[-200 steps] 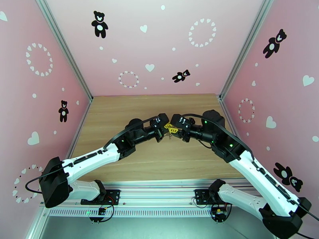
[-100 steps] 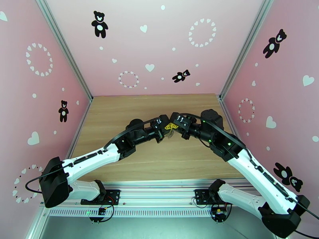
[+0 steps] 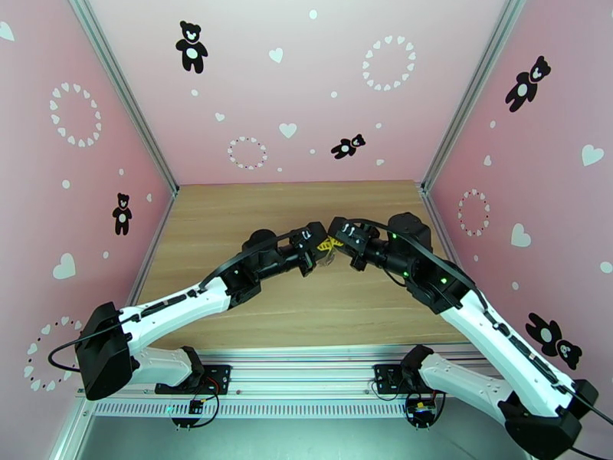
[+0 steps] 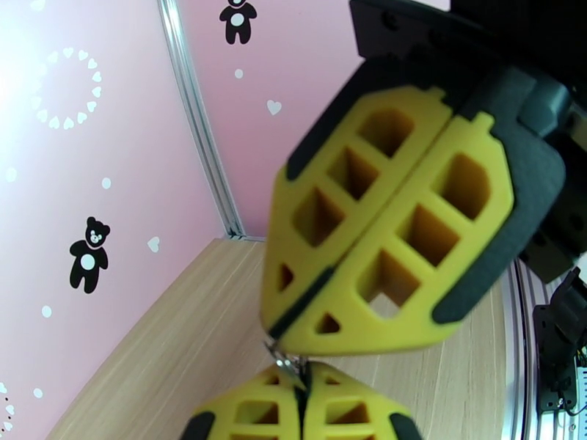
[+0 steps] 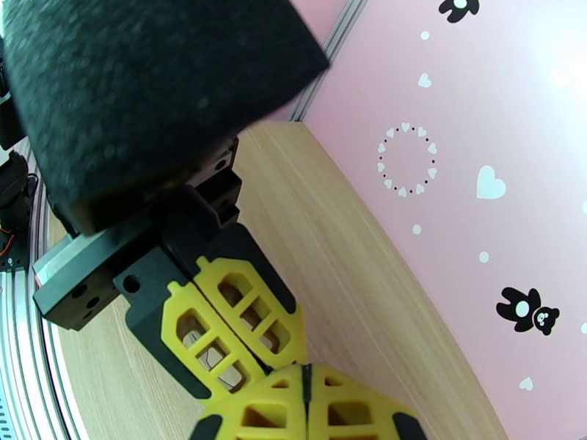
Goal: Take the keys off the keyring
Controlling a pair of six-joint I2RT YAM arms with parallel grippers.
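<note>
The left end effector (image 4: 301,394) is closed, and a small silvery bit of the keyring (image 4: 283,356) sticks out just beyond its tips. The right end effector (image 4: 282,333) is closed too, tip to tip with the left, and touches that same metal. Whether it has caught a key, the chain or the ring is too small to tell. Both hang above the tabletop (image 3: 230,216), clear of it.

The step in hand looks like parting a key from the ring.
- Keep the left end effector clamped and steady, so it acts as the anchor.
- Check the right one's hold with a small, slow pull before committing. With so little metal between the pads, it could easily slip out.
- Draw the right end effector away along the line of the ring's wire, not straight across it, so the key slides toward the opening instead of jamming.
- Keep the tips close together and the move short. A dropped key would be hard to pick up again.
</note>
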